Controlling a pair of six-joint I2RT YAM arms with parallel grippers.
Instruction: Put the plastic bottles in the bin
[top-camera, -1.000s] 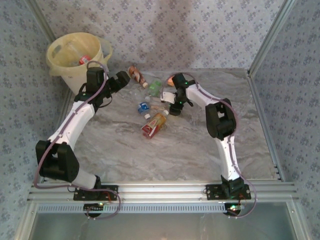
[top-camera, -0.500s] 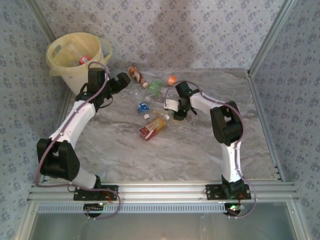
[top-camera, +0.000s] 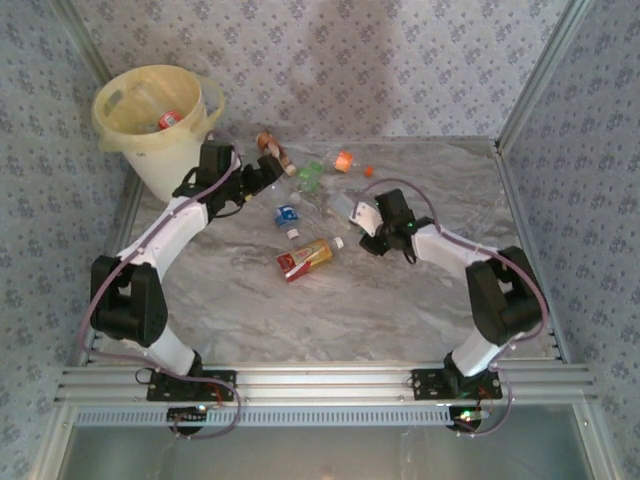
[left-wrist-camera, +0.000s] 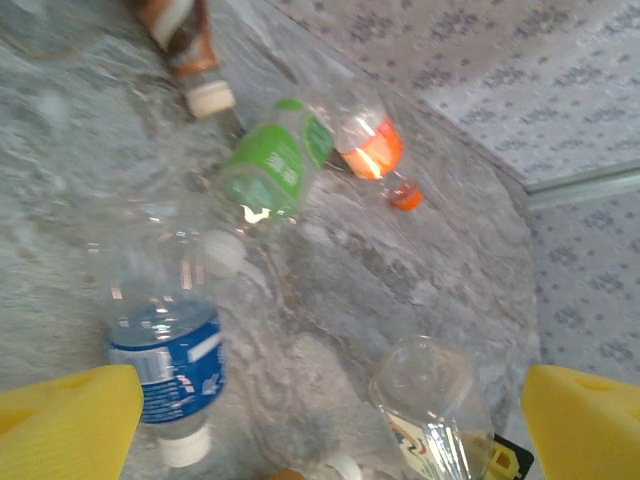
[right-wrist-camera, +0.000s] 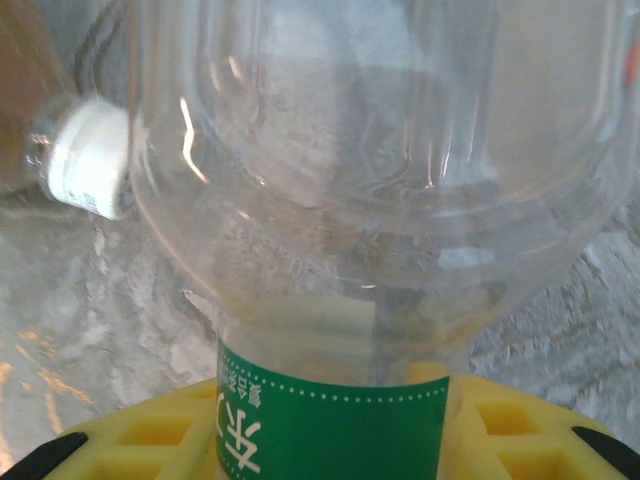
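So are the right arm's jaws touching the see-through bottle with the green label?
Touching. The right wrist view shows the clear bottle with its green label wedged between the yellow right jaws, no gap on either side.

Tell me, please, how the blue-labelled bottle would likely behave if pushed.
The blue-labelled bottle looks empty, so probably light. Lying on its side on the table, its round body would likely roll. Its thin clear wall may dent when squeezed.
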